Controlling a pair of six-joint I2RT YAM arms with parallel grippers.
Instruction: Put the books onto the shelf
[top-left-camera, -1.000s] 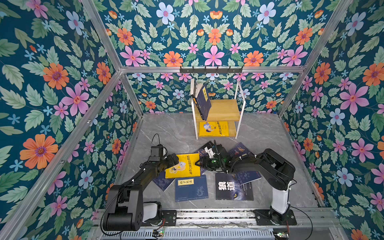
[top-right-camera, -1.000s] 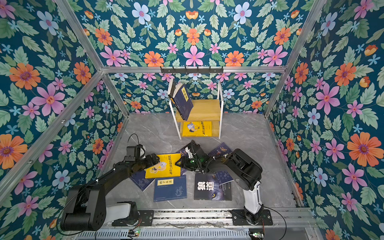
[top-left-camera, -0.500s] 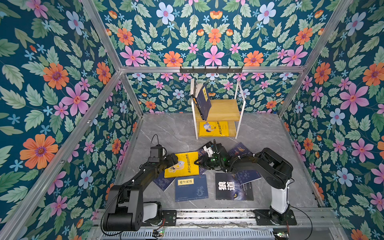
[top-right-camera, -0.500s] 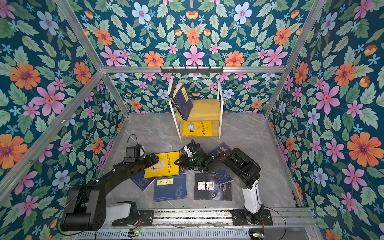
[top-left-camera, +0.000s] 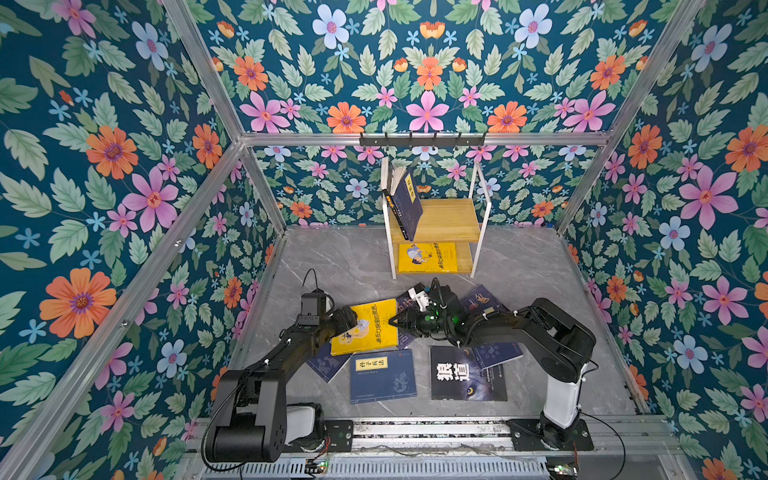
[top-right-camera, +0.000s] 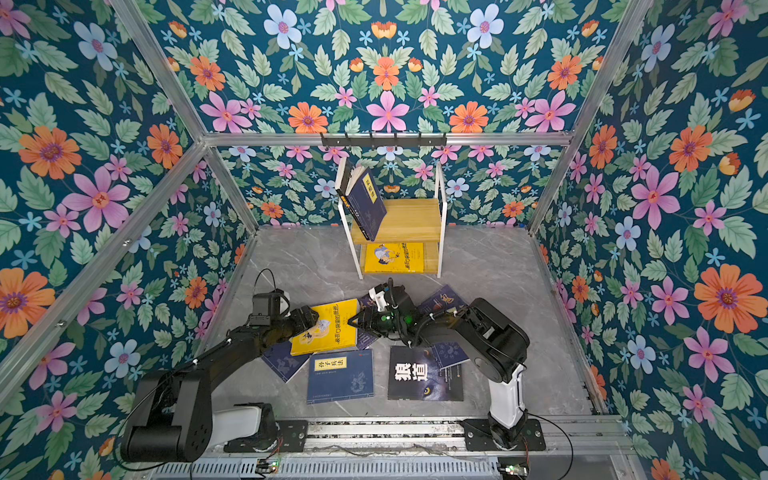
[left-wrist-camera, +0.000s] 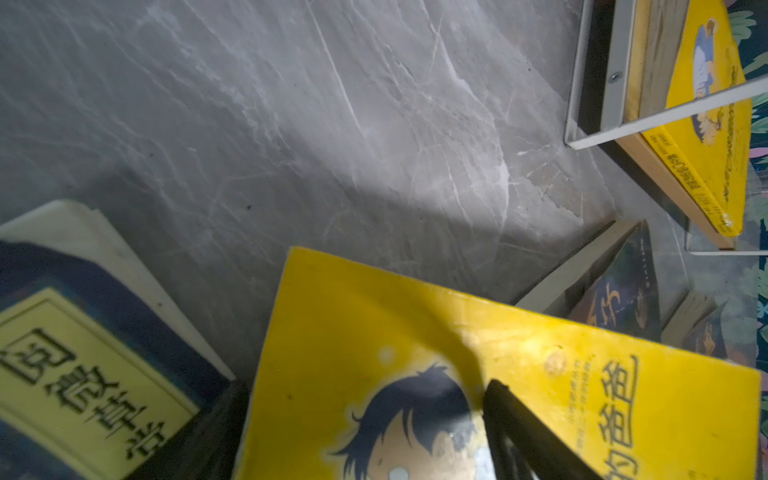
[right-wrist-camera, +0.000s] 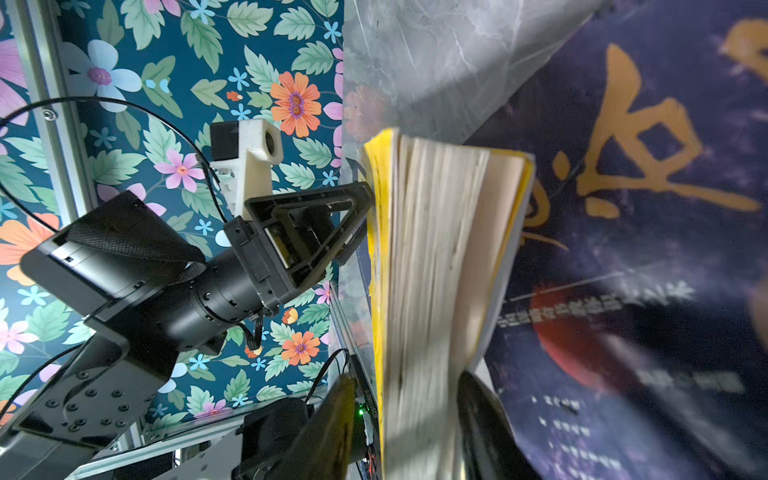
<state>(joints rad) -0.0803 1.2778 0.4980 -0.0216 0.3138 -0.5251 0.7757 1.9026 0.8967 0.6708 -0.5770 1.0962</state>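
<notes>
The right claw (top-left-camera: 394, 322) is still part open around the page edge of the yellow book (top-left-camera: 365, 328), tipping it up off the desk (top-left-camera: 340, 257). The left claw (top-left-camera: 353, 324), spread wide, steadies the cover. The book is not yet ready to carry to the shelf (top-left-camera: 440, 216).

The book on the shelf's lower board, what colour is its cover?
The book is yellow; a top view shows it best.
</notes>
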